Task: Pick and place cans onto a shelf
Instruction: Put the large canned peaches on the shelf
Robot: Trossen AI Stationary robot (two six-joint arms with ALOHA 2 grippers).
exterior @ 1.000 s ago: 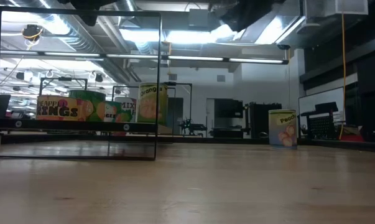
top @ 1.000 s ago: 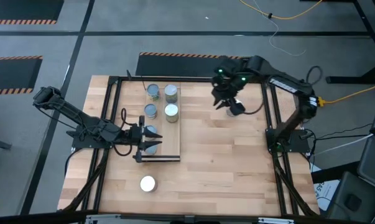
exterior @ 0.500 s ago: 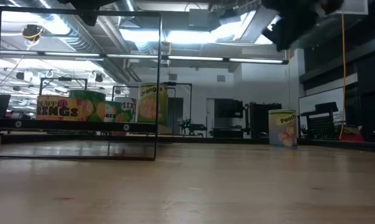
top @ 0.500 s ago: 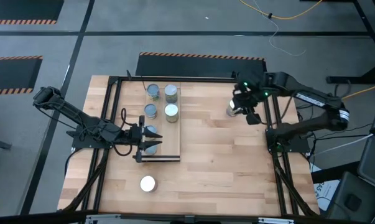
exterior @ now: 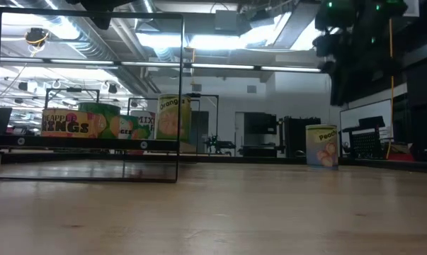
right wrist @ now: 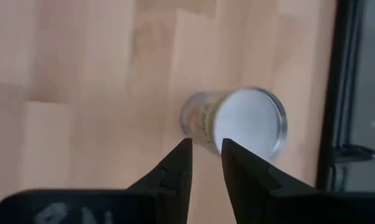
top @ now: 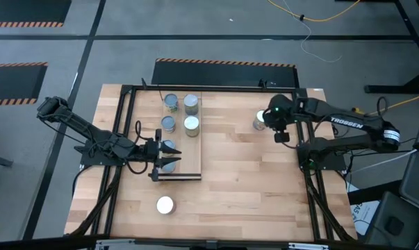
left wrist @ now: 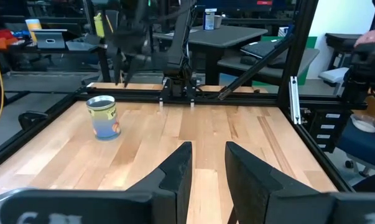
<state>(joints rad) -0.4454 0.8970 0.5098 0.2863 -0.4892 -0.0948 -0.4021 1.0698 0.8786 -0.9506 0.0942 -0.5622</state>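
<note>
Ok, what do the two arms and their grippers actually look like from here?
Both arms are dark, jointed, with black cabling along them. The right arm carries white lettering on its forearm and a green light near the wrist. Each gripper, left and right, ends in two flat dark tapering fingers.

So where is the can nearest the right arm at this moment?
In the high view, that can stands alone on the table's right half, well right of the shelf, with the right gripper just beside it on its right.

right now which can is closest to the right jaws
The lone can on the table's right half, directly beside the right gripper; the other cans sit far across the table.
</note>
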